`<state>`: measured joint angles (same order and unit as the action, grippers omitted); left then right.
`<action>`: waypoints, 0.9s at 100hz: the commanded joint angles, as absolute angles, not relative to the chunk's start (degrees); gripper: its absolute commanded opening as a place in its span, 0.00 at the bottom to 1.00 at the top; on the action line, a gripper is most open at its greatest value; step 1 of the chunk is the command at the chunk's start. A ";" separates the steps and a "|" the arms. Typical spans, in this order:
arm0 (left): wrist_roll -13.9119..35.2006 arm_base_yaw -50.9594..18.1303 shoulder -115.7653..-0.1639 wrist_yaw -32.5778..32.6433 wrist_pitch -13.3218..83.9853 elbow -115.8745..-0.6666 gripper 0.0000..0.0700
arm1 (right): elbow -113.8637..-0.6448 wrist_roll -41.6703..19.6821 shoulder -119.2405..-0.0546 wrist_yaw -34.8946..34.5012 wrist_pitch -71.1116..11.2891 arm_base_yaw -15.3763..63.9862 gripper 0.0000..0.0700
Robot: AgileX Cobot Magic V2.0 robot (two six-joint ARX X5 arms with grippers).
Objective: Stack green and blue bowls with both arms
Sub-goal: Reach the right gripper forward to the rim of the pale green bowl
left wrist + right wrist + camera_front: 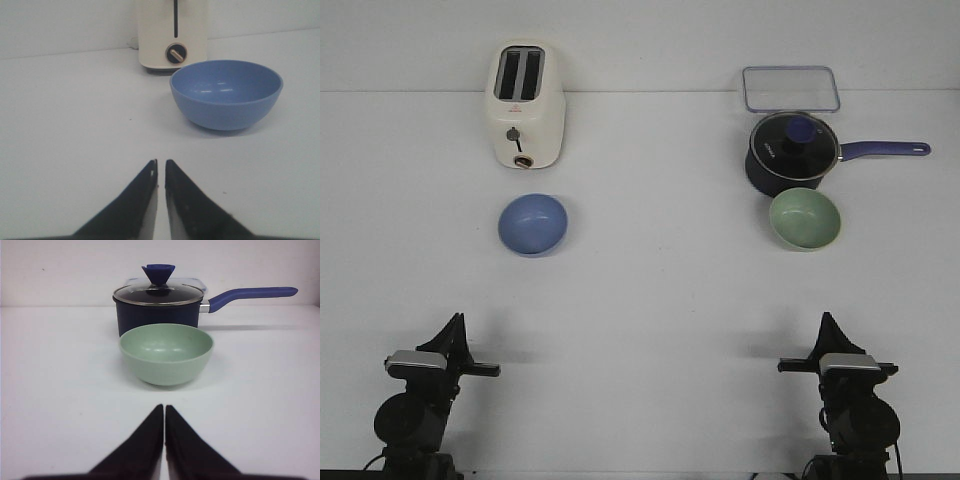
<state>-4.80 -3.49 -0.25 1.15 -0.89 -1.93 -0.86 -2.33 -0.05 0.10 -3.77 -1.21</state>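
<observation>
The periwinkle blue bowl [533, 223] stands upright on the white table at the left, in front of the toaster; it also shows in the left wrist view [226, 93]. The sage green bowl [805, 218] stands upright at the right, just in front of the saucepan; it also shows in the right wrist view [166, 353]. My left gripper [455, 322] [160, 162] is shut and empty, near the front edge, well short of the blue bowl. My right gripper [828, 320] [164, 407] is shut and empty, well short of the green bowl.
A cream toaster [525, 104] stands behind the blue bowl. A dark navy lidded saucepan [790, 152], handle pointing right, stands right behind the green bowl. A clear container lid [790, 88] lies behind the saucepan.
</observation>
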 commanded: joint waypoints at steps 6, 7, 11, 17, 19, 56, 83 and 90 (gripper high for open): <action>-4.45 -3.44 -0.19 1.08 -1.69 -0.80 0.02 | -0.73 -1.85 -0.08 0.12 -3.01 -1.21 0.00; -4.43 -3.44 -0.19 1.08 -1.69 -0.80 0.02 | -0.73 -1.85 -0.08 0.10 -3.01 -1.21 0.00; -4.43 -3.44 -0.19 1.08 -1.69 -0.80 0.02 | -0.73 -2.07 -0.08 -0.03 -2.92 -1.19 0.00; -4.45 -3.44 -0.19 1.08 -1.69 -0.80 0.02 | -0.73 -2.83 -0.08 -0.30 -2.70 -1.13 0.00; -4.45 -3.44 -0.19 1.08 -1.69 -0.80 0.02 | -0.73 -3.55 -0.08 -0.30 -2.70 -1.08 0.00; -4.43 -3.44 -0.19 1.06 -1.69 -0.80 0.02 | -0.86 -25.52 -0.08 -2.00 -2.92 -1.04 0.00; -4.45 -3.44 -0.19 1.08 -1.69 -0.80 0.02 | -19.49 -27.49 -7.22 -1.61 -16.88 -1.04 0.00; -4.43 -3.44 -0.19 1.06 -1.69 -0.80 0.02 | -27.03 -23.38 -13.63 -1.34 -21.08 -1.04 0.00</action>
